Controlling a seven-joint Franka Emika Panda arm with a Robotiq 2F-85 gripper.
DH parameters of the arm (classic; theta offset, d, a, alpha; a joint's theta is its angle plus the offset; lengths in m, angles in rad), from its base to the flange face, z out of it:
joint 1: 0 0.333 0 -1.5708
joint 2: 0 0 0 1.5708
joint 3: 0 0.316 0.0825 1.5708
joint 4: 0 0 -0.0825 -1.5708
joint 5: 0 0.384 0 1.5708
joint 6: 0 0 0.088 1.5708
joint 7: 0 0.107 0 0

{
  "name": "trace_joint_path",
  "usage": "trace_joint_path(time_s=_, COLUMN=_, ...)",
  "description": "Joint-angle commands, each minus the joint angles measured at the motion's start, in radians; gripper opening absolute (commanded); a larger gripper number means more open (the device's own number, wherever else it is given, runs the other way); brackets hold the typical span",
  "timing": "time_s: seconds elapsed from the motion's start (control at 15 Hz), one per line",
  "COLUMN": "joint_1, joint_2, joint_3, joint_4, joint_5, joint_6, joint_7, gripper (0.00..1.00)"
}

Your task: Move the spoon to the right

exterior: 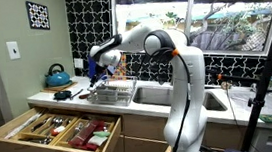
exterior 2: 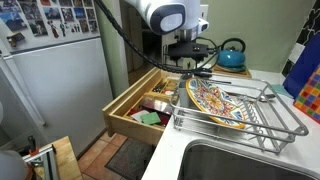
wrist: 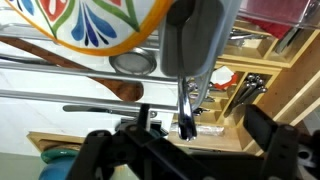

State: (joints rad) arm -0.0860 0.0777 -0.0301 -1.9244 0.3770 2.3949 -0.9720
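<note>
A home kitchen: a pale counter (exterior: 73, 96) runs under a black-and-white patterned backsplash (exterior: 90, 20), with a window (exterior: 200, 14) above the sink (exterior: 214, 101) towards the right of the frame. At the far left of an exterior view stands a refrigerator (exterior 2: 50, 90) covered in photos, any writing on them too small to read. To its right an open drawer (exterior 2: 135, 108) shows wooden compartments full of utensils.

The white arm (exterior: 169, 58) rises at the middle of the frame, bends at the elbow and reaches left. Its gripper (exterior: 102, 71) points down just over the wire dish rack (exterior: 112, 91). A teal kettle (exterior: 57, 73) stands on the counter left of the rack.

In the wrist view a brightly painted plate (wrist: 90, 25) fills the upper left, leaning in the rack. The grey metal spoon (wrist: 198, 45) runs down the centre, broad end at the top and thin handle towards the gripper. The gripper's dark fingers (wrist: 275, 145) are spread wide at the bottom edge, one on each side of the handle, holding nothing.
</note>
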Motion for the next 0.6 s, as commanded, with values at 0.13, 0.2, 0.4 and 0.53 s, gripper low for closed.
trace_joint_path(time_s=0.13, joint_1=-0.021, joint_2=0.022, joint_3=-0.002, joint_4=0.030, joint_5=0.035, joint_6=-0.045, joint_7=-0.084, gripper=0.66)
trace_joint_path(time_s=0.2, joint_1=-0.023, joint_2=0.025, joint_3=-0.001, joint_4=0.031, joint_5=0.040, joint_6=-0.043, joint_7=-0.098, gripper=0.56)
trace_joint_path(time_s=0.4, joint_1=-0.028, joint_2=0.037, joint_3=0.002, joint_4=0.034, joint_5=0.071, joint_6=-0.046, joint_7=-0.140, gripper=0.41)
trace_joint_path(time_s=0.53, joint_1=-0.030, joint_2=0.044, joint_3=0.003, joint_4=0.035, joint_5=0.081, joint_6=-0.045, joint_7=-0.156, gripper=0.37)
